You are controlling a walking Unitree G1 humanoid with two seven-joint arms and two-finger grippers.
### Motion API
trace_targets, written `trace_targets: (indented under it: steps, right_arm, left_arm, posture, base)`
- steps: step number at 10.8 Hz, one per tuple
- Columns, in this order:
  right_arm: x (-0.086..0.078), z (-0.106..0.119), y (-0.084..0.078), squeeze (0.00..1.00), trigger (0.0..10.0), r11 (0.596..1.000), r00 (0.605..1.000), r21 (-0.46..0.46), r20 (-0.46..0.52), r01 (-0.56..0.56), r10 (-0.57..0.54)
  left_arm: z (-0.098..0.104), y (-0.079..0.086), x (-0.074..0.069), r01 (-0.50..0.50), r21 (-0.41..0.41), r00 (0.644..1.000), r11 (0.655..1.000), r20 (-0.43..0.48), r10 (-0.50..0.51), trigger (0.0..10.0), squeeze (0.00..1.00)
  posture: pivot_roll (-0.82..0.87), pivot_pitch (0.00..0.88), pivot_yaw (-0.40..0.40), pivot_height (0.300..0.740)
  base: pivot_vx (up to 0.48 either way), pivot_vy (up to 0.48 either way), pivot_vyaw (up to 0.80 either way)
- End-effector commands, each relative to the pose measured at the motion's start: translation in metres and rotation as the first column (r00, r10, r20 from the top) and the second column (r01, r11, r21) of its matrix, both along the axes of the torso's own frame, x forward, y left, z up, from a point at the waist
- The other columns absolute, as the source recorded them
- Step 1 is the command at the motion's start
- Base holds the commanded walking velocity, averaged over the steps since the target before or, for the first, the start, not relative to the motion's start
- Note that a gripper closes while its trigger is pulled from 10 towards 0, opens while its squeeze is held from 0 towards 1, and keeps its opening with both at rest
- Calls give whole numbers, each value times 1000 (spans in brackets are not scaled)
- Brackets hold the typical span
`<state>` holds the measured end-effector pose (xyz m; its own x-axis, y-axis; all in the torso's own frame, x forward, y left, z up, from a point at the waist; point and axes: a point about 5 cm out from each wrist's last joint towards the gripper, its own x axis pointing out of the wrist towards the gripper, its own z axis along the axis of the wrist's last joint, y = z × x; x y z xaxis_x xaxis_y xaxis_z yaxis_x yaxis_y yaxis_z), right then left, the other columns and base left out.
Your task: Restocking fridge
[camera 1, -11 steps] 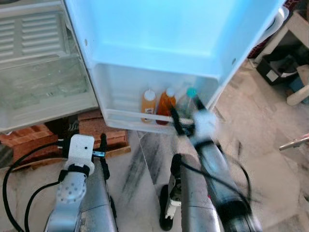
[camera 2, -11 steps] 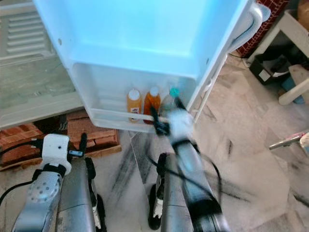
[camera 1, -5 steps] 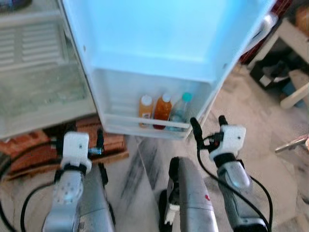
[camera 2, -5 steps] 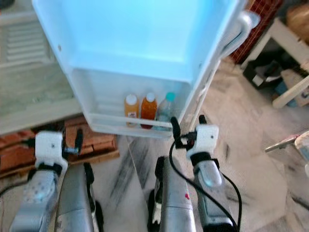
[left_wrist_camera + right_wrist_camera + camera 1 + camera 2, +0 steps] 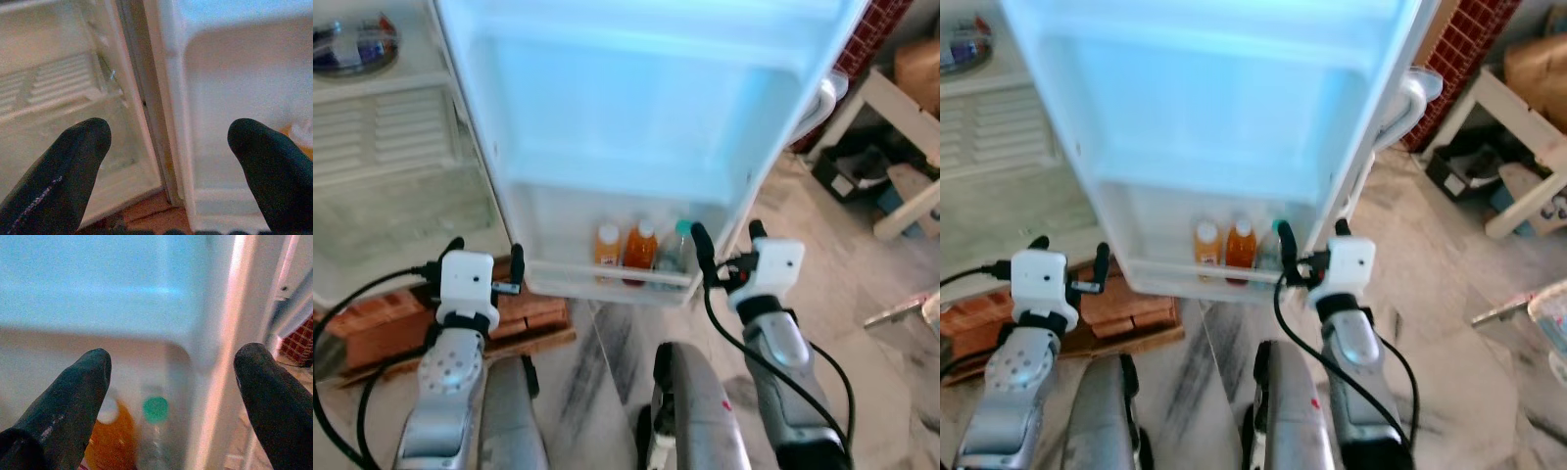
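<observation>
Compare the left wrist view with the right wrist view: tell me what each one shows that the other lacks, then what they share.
Left wrist view: the fridge's inside, with its ribbed white shelf, beside the door's hinge edge, and brick under it.

Right wrist view: a green-capped bottle and an orange bottle in the door shelf, plus red brickwork past the door's edge.

Both: the white door shelf ahead, framed by an open gripper, left and right.
</observation>
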<state>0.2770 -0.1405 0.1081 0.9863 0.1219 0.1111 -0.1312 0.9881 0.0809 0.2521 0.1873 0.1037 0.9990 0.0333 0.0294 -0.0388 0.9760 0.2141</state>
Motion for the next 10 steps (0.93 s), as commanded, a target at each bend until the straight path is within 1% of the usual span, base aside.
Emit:
trace_targets:
  steps: [1, 3, 4, 5, 7, 8, 10]
  right_arm:
    - [-1, -5, -3, 0, 10000, 1000, 1000, -3, -22, 18, -18]
    - [-3, -7, -5, 0, 10000, 1000, 999, -8, -31, 21, -21]
    - [-1, -7, -7, 0, 10000, 1000, 999, -10, -31, 25, -25]
    - [-1, -6, -8, 0, 10000, 999, 999, -10, -30, 30, -30]
    - [-3, -11, -10, 0, 10000, 999, 998, 6, -55, 38, -38]
    - [-6, -16, -11, 0, 10000, 999, 996, 21, -79, 41, -40]
    - [-11, -23, -11, 0, 10000, 999, 993, 10, -112, 34, -33]
  left_arm:
    - [-2, -5, -1, 27, -2, 1000, 1000, -10, -27, 10000, 0]
    - [-3, -15, -1, 55, -20, 998, 998, -17, -55, 10000, 0]
    - [-6, -23, -2, 94, -34, 995, 995, -27, -94, 10000, 0]
    - [-6, -25, -3, 104, -38, 994, 994, -31, -105, 10000, 0]
    - [-8, -24, -1, 93, -37, 994, 995, -49, -95, 10000, 0]
    - [-10, -23, -2, 85, -38, 994, 996, -62, -87, 10000, 0]
    - [-18, -24, -7, 91, -35, 992, 995, -90, -94, 10000, 0]
  posture:
    - [160, 75, -60, 654]
    - [159, 70, -60, 692]
    - [159, 66, -62, 716]
    - [161, 62, -65, 736]
    - [163, 64, -70, 740]
    - [164, 63, -74, 740]
    - [163, 61, -76, 740]
  base:
    - [0, 0, 0]
    - [0, 0, 0]
    - [0, 0, 0]
    - [0, 0, 0]
    - [0, 0, 0]
    - [0, 0, 0]
    - [0, 0, 0]
